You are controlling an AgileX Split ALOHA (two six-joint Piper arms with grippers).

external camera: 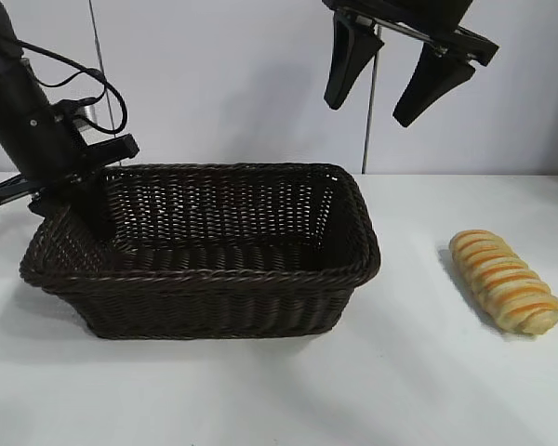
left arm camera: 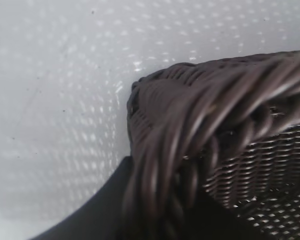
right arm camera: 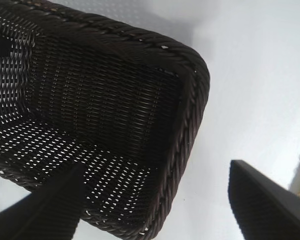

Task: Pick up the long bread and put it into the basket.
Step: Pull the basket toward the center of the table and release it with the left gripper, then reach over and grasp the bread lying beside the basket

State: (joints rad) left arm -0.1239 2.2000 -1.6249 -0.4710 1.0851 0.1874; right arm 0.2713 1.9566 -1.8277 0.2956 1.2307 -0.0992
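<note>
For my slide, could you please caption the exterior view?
Long bread lies on the table right of the empty basket; right gripper hangs open above.

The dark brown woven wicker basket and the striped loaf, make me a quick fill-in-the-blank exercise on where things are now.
1. The oblong golden-yellow striped loaf lies on the white ____.
2. The large dark brown woven wicker basket holds ____ bread.
3. The right pincer hangs above the basket's right end with its fingers ____.
4. The left pincer sits at the basket's ____ end.

Missing words: table; no; open; left
</note>
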